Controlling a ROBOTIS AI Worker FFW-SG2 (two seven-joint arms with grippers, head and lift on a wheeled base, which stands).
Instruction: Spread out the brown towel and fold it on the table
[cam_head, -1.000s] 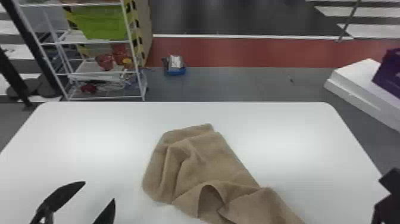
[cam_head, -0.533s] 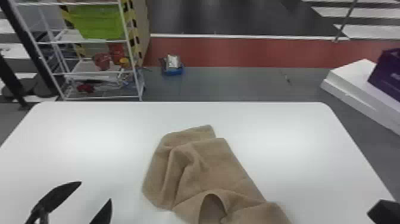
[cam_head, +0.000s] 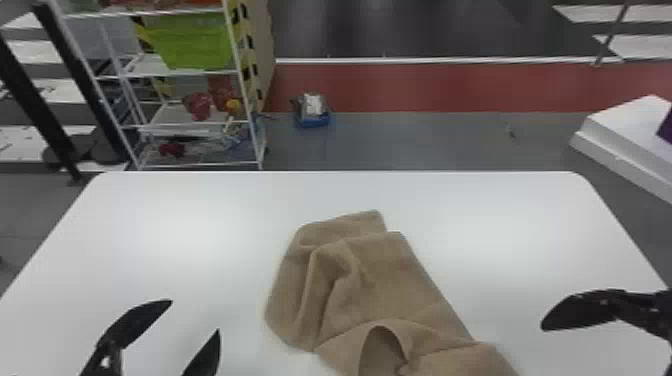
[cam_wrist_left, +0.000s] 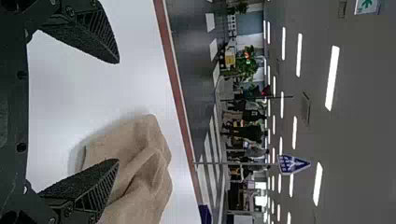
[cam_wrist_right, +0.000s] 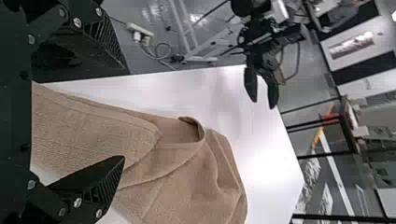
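1. Your brown towel (cam_head: 400, 280) is lying rumpled on the surface (cam_head: 200, 225), so I'd say it needs spreading before any folding.
2. Left hand (cam_head: 195, 316) is wide and empty, left of the towel. Right hand (cam_wrist_right: 124, 114) is wide too, nothing gripped, over by the towel's near right part.
3. Watch the raised loop (cam_head: 385, 340) in the towel: pinch there and you might grab two layers, dragging the whole bunch instead of opening it. Too shallow a bite on an edge could slip, tbh.
4. The head view cuts off the towel's near end, but your right wrist view shows more of that stretch, running back beside the right hand.
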